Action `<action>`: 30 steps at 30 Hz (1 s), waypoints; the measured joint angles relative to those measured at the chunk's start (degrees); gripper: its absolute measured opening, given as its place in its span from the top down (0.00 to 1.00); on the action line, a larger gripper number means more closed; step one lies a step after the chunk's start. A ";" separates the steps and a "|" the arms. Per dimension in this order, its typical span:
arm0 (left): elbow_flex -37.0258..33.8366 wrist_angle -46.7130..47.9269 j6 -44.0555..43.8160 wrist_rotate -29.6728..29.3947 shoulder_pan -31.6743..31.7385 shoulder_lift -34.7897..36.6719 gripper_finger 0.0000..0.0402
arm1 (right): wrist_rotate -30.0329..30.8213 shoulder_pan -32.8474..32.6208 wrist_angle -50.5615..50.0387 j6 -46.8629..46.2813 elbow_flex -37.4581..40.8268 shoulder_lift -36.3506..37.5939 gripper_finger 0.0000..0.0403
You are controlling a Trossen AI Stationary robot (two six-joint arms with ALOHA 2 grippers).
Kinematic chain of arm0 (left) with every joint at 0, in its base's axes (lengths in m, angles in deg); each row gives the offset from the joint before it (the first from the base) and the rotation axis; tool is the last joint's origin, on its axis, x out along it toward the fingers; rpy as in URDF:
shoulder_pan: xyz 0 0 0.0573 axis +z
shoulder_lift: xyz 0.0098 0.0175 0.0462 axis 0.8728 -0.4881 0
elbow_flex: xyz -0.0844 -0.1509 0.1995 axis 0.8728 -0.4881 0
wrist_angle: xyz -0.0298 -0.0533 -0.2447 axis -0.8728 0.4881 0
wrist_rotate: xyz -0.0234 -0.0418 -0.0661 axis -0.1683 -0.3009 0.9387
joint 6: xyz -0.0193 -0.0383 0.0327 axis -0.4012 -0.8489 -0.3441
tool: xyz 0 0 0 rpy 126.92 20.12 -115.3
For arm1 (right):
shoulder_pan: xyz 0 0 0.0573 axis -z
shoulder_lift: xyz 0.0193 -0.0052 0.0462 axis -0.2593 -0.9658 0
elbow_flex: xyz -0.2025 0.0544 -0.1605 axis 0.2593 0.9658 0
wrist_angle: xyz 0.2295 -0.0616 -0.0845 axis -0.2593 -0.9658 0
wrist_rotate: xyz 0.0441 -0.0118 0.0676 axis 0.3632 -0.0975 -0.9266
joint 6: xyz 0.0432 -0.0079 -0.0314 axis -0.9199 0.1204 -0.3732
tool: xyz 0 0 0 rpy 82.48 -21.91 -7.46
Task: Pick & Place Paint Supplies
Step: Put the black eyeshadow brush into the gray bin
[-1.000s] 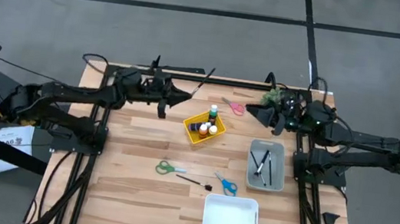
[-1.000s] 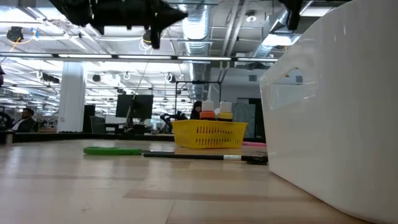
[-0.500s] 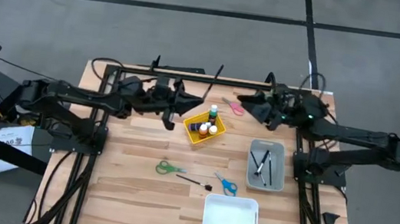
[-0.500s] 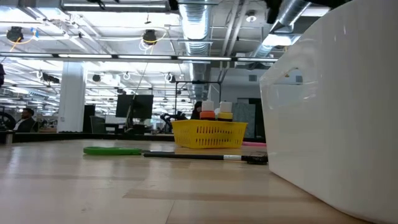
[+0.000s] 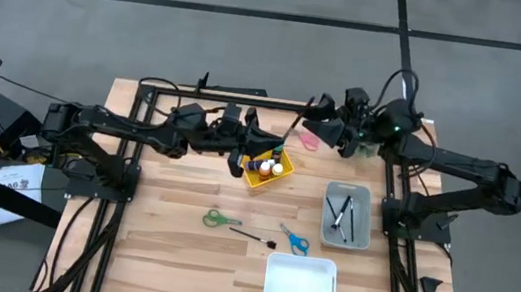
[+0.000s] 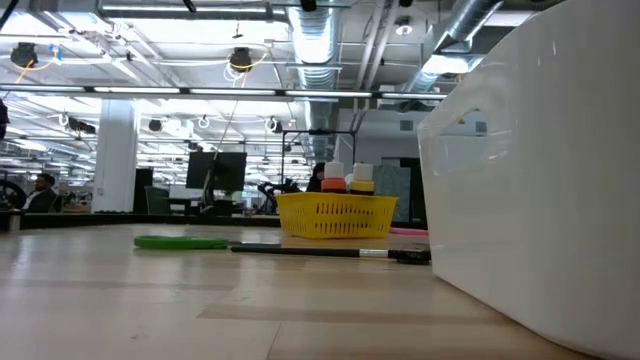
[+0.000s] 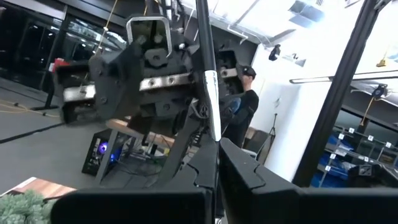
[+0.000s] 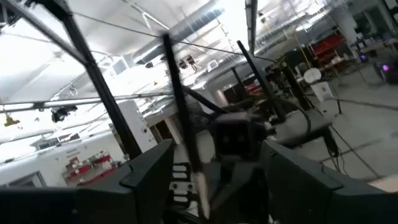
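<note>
My left gripper (image 5: 258, 152) is above the yellow basket (image 5: 259, 173) of paint bottles (image 5: 277, 157) and is shut on a thin dark brush (image 5: 288, 125). The brush slants up toward the far right. My right gripper (image 5: 315, 131) hangs open at the brush's free end. In the right wrist view the brush (image 8: 180, 118) stands between my right gripper's (image 8: 214, 168) spread fingers; I see no touch. Another brush (image 5: 254, 236) lies flat on the table, and more brushes lie in the grey tray (image 5: 349, 191). My left gripper pinches the brush between its two fingers at the dark end (image 7: 217, 148) just below the light metal ferrule (image 7: 212, 106). The long handle sticks out beyond the fingertips, steeply across the way the fingers point. The brush is lifted clear of the table and basket, tilted upward.
A white bin (image 5: 301, 283) stands near the front edge. Green scissors (image 5: 221, 219) and blue scissors (image 5: 294, 239) lie mid-table, and pink scissors (image 5: 303, 142) lie under my right gripper. The black frame rail (image 5: 237, 95) runs along the far edge.
My left gripper has carried the brush up and toward the table's right, from just left of the basket to above it, leaving the low view. My right gripper has risen and come toward the table's left, meeting the brush's free end.
</note>
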 joint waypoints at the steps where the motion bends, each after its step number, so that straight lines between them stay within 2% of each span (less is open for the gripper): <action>1: 0.00 -0.05 -0.14 0.00 0.00 0.00 1.00 | -0.08 0.15 -0.52 0.36 -0.57 0.02 0.41; 18: 0.00 1.07 -0.29 -0.01 0.13 0.00 1.00 | -1.55 -0.59 -2.53 1.53 -5.29 -2.57 0.43; 25: 0.00 1.09 -0.29 -0.02 0.13 0.00 1.00 | -1.58 -0.64 -2.81 2.18 -6.05 -2.56 0.51; 30: 0.00 1.09 -0.29 -0.02 0.13 0.00 1.00 | -1.56 -0.64 -2.87 2.18 -5.99 -2.50 0.63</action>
